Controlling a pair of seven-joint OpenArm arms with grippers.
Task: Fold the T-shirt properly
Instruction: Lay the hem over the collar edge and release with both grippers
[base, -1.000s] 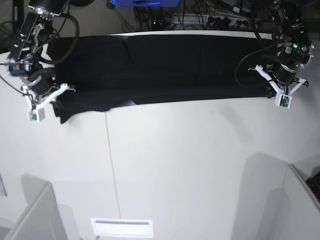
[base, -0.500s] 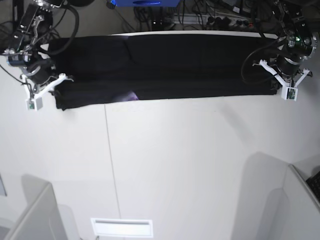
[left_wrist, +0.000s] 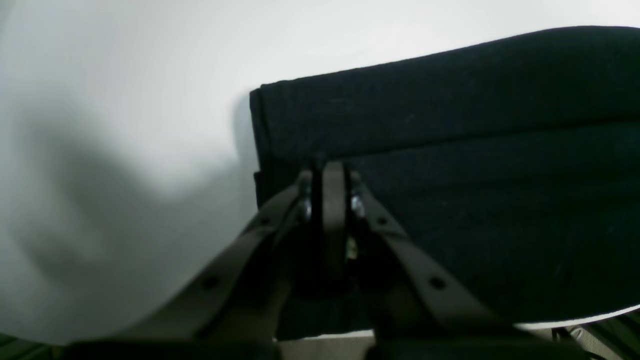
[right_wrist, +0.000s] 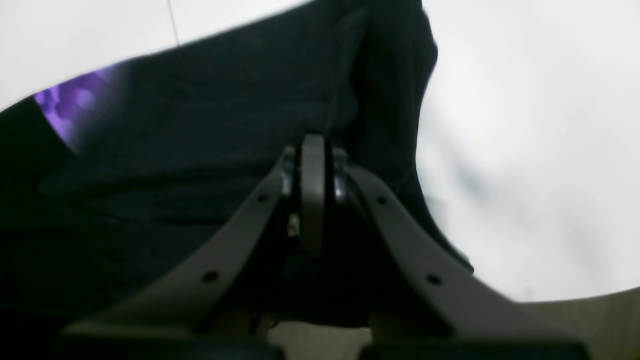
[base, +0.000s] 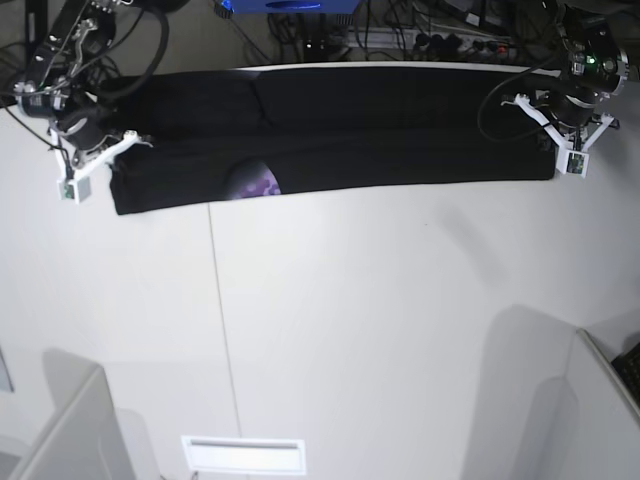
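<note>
T-shirt (base: 330, 150) stretched along top of desk (base: 350, 330). Left gripper (base: 566, 147) and right gripper (base: 96, 158): fingers pressed together, each pinching a cloth end. Tension best kept even; fold laid square.

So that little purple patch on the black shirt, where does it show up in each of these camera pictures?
Base view: the purple patch sits left of centre on the T-shirt, near its front edge.
Right wrist view: it shows at the upper left, left of the right gripper.
Left wrist view: not in it; only plain black cloth shows.
Shared landmark: the white table, bordering the shirt in every view.
</note>
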